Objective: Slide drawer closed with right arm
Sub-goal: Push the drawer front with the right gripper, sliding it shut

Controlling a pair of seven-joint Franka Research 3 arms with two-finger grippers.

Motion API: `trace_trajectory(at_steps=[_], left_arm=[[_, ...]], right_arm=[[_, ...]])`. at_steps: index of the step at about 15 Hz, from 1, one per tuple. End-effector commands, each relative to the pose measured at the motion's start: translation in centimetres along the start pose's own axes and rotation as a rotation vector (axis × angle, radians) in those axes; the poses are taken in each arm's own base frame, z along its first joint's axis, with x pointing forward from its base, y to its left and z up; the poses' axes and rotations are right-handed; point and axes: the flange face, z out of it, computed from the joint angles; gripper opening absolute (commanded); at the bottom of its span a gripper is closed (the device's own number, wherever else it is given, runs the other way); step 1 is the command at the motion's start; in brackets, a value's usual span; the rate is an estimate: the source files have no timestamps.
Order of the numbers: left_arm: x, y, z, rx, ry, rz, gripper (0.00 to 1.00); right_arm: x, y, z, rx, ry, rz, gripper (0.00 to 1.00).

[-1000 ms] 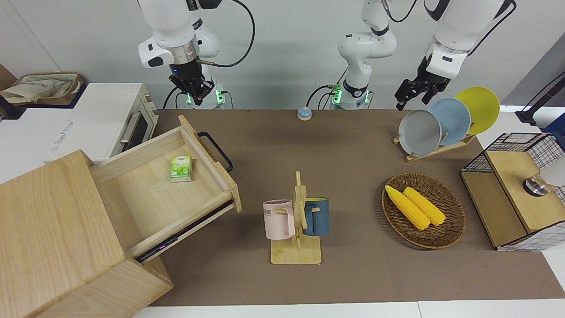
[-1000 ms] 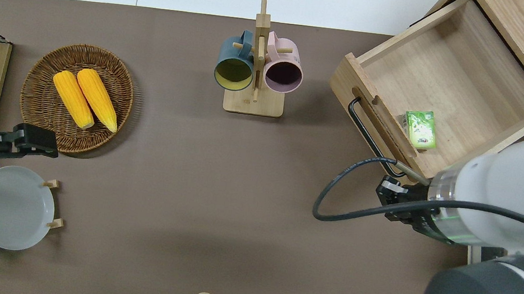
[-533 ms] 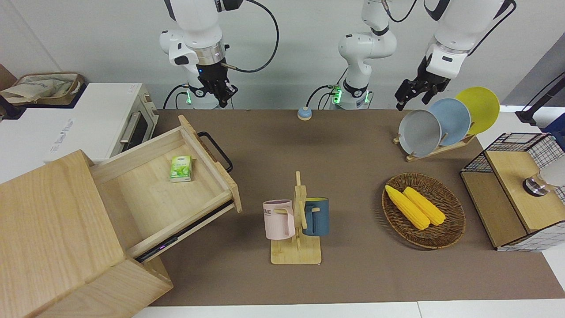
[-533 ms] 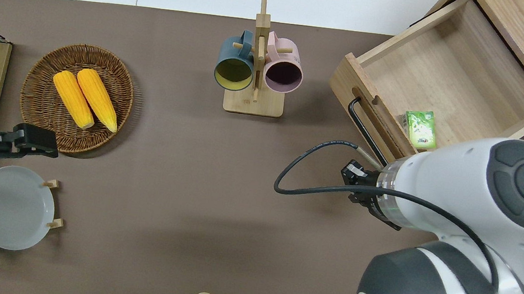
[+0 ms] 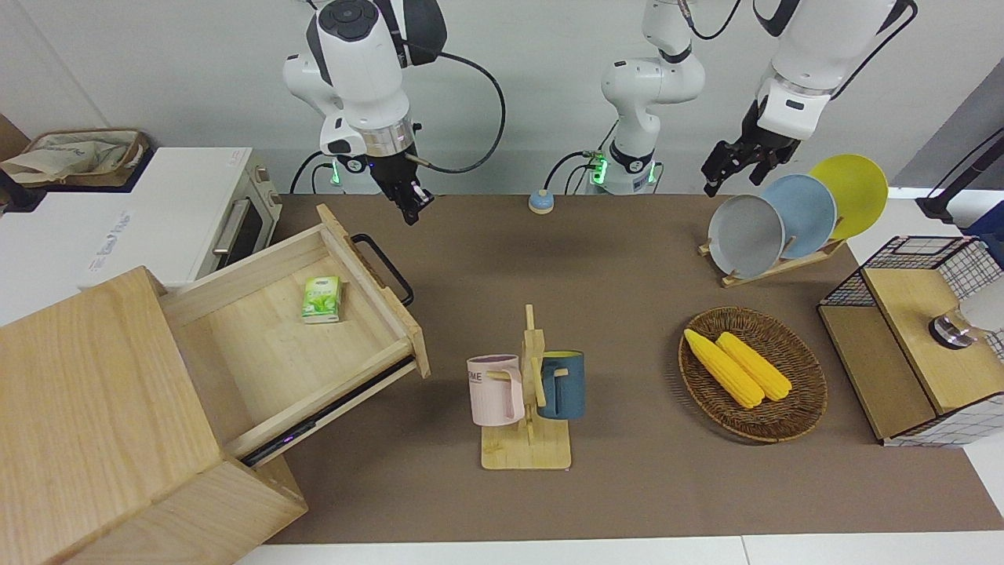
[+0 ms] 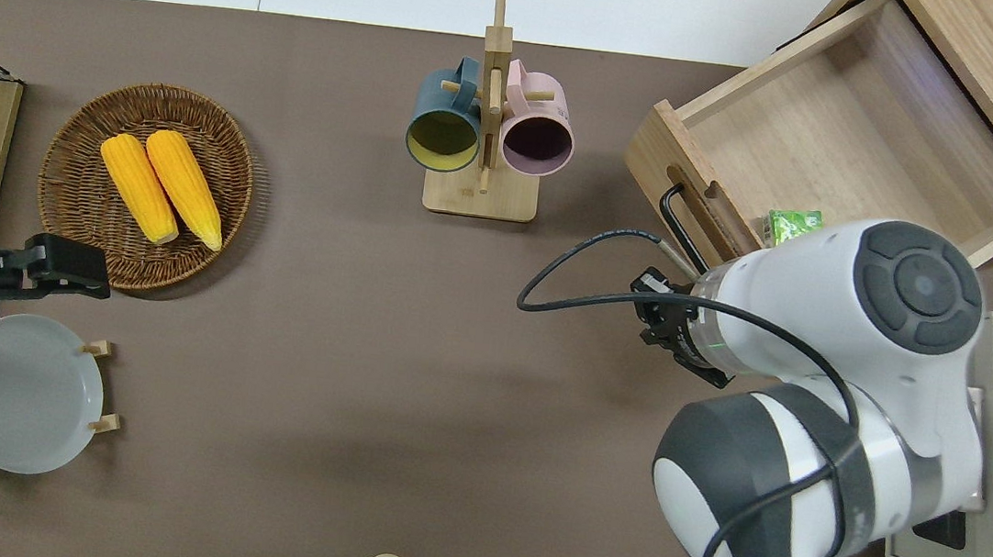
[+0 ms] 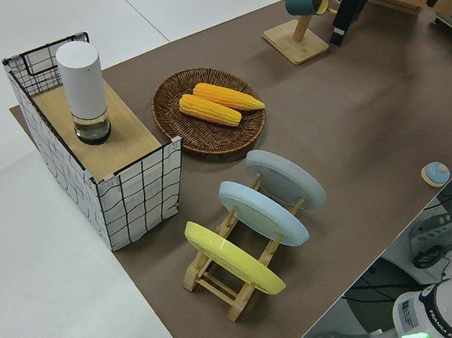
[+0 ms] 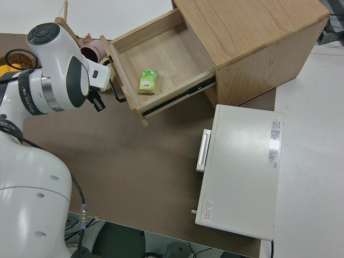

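Note:
The drawer (image 5: 274, 357) stands pulled out of the pale wooden cabinet (image 5: 86, 416), with its black bar handle (image 5: 383, 268) facing the table's middle. A green packet (image 5: 321, 299) lies inside it. My right gripper (image 5: 413, 209) looks shut and empty. In the overhead view it (image 6: 653, 297) hangs over the brown mat beside the handle's (image 6: 679, 224) end nearest the robots, apart from it. The right side view shows the gripper (image 8: 97, 102) next to the handle (image 8: 116, 92) and the drawer (image 8: 161, 64) open. The left arm is parked, with its gripper (image 5: 725, 169) empty.
A white toaster oven (image 5: 180, 212) stands beside the cabinet, nearer to the robots. A mug rack (image 5: 527, 392) with a pink and a blue mug stands mid-table. A corn basket (image 5: 753, 375), a plate rack (image 5: 784, 220), a wire-mesh box (image 5: 918, 329) and a small blue bell (image 5: 540, 202) are there too.
My right gripper has swung from near the drawer's corner toward the table's middle and lower, and is now beside the handle's end. The drawer and the left arm have not moved.

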Motion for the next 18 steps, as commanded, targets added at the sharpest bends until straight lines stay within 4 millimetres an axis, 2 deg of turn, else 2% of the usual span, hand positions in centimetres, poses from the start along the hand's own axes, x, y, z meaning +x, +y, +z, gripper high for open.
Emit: trace_trajectory(at_steps=[1, 5, 13, 15, 18], left_arm=[[-0.4, -0.3, -0.4, 0.001, -0.005, 0.006, 0.99], [-0.4, -0.3, -0.4, 0.001, -0.005, 0.006, 0.99], [-0.4, -0.3, -0.5, 0.000, -0.003, 0.006, 0.99], [-0.4, -0.3, -0.5, 0.000, -0.003, 0.006, 0.99], [-0.4, -0.3, -0.5, 0.000, -0.003, 0.006, 0.99]], right_arm=[[0.7, -1.7, 2.1, 0.014, 0.054, 0.038, 0.000], [1.9, -2.2, 3.0, 0.024, 0.101, 0.048, 0.000], [3.9, -2.1, 3.1, -0.009, 0.170, 0.050, 0.000], [5.3, -2.6, 2.4, 0.003, 0.181, 0.063, 0.000], [8.4, -2.3, 1.9, -0.007, 0.210, 0.083, 0.000]])
